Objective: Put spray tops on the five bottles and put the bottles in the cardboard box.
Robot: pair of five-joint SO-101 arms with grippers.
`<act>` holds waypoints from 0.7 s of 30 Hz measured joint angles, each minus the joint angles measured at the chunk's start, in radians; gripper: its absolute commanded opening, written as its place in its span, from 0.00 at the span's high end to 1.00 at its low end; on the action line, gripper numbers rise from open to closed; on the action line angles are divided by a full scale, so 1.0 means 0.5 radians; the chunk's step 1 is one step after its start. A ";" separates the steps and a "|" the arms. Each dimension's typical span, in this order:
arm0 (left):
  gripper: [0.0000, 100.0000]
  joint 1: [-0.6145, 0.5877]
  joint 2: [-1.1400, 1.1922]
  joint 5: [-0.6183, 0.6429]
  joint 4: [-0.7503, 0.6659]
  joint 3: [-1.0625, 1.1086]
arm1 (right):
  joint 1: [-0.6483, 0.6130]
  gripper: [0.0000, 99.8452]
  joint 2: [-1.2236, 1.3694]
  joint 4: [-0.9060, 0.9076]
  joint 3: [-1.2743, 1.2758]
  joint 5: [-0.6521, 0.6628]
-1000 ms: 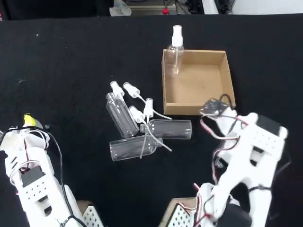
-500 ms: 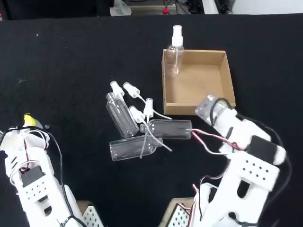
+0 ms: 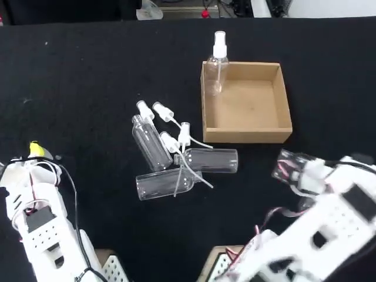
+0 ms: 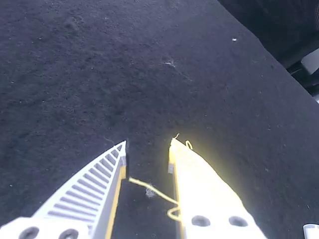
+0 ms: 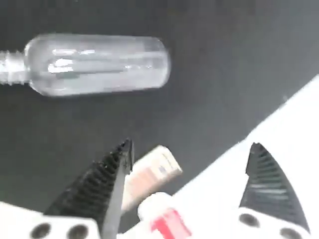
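Observation:
The cardboard box (image 3: 276,134) sits right of centre; a clear bottle with a white spray top (image 3: 217,66) stands at its far left corner. Three capless clear bottles (image 3: 150,145) (image 3: 164,183) (image 3: 212,160) lie in a cluster left of the box, with several loose spray tops (image 3: 164,111) among them. One lying bottle (image 5: 97,64) shows beyond my right gripper (image 5: 192,145), which is open and empty. That right gripper (image 3: 289,167) hangs near the box's front right corner. My left gripper (image 4: 148,147) is open over bare black cloth at the left edge, yellow fingertip (image 3: 36,149) showing.
The black cloth (image 3: 88,70) covers the whole table. The arm bases (image 3: 111,267) stand at the near edge. Cables and clutter (image 3: 205,9) lie beyond the far edge.
The right arm has drawn back from the box's front wall toward the near right. The left arm and the bottles have not moved.

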 measured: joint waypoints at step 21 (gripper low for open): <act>0.85 0.003 0.000 0.000 0.000 0.000 | 0.043 0.65 0.230 -0.212 0.368 0.875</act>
